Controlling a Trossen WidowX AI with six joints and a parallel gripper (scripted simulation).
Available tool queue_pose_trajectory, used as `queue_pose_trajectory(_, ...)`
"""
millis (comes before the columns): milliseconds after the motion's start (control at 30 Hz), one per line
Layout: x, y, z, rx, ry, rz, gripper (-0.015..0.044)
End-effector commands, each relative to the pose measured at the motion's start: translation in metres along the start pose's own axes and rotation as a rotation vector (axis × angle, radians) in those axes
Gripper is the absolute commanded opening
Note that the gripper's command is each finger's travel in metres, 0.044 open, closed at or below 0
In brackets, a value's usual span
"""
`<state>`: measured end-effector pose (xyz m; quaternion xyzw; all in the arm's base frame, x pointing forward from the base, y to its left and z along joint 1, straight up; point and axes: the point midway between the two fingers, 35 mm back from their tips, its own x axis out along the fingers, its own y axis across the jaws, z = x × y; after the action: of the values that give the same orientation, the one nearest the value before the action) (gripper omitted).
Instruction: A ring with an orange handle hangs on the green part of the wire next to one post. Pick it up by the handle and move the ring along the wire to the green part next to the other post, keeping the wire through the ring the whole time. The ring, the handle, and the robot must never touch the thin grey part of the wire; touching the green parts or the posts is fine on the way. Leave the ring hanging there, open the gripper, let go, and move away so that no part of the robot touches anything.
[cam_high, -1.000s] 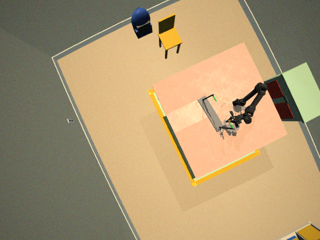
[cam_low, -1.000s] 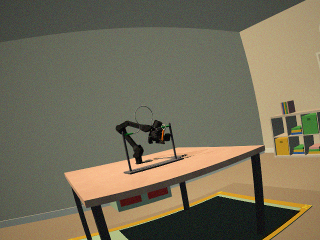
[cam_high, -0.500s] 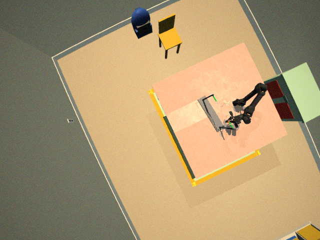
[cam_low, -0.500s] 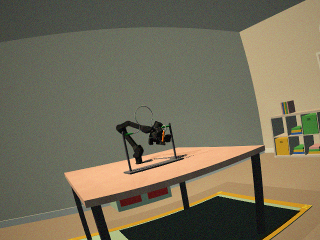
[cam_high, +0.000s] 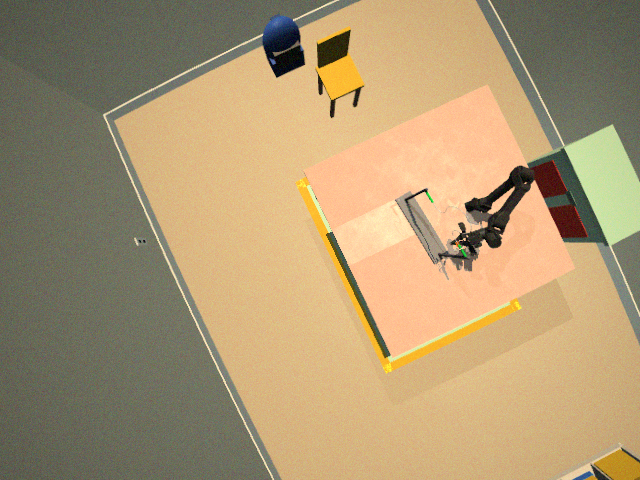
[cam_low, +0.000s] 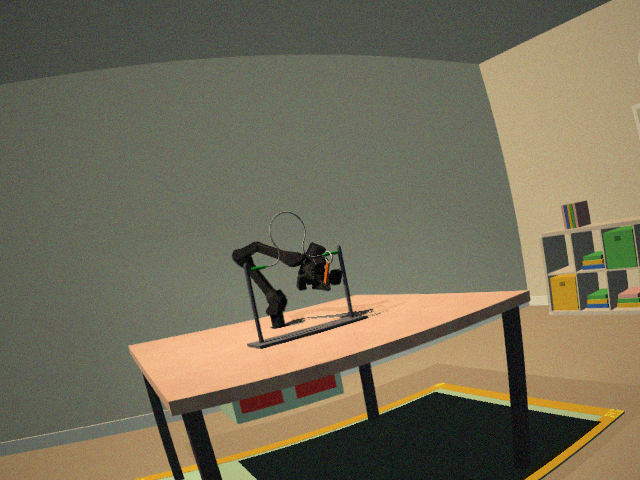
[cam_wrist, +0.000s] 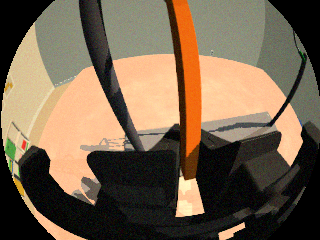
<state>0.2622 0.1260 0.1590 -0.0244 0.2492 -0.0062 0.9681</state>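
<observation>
My gripper (cam_low: 326, 281) (cam_wrist: 180, 127) is shut on the orange handle (cam_low: 326, 269) (cam_wrist: 191, 90), which stands upright between the fingers. The pale ring (cam_low: 332, 257) is above the handle, around the green part (cam_low: 336, 252) (cam_high: 463, 252) beside the right post (cam_low: 345, 284) of the exterior view. That post (cam_wrist: 102, 65) rises just left of the handle in the wrist view. The thin grey wire (cam_low: 270, 227) arches up in a large loop between the two green parts. The other green part (cam_low: 257, 267) (cam_high: 429, 196) joins the left post (cam_low: 253, 304). The ring is out of the wrist view.
The posts stand on a grey base (cam_high: 421, 224) (cam_low: 310, 330) on the pink table (cam_high: 454, 134) (cam_low: 413, 320). The arm (cam_low: 266, 284) (cam_high: 509, 206) reaches in from behind the wire, and part of it shows close behind the loop's lower right end in the exterior view.
</observation>
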Motion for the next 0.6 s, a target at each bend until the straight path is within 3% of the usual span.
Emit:
queue_pose_trajectory(0,0.0,-0.001,-0.001,0.002,0.0,-0.005,-0.015)
queue_pose_trajectory(400,-0.002,0.0,0.0,0.0,0.001,0.0,0.016)
queue_pose_trajectory(567,-0.015,0.002,-0.001,0.003,0.006,-0.002,0.016)
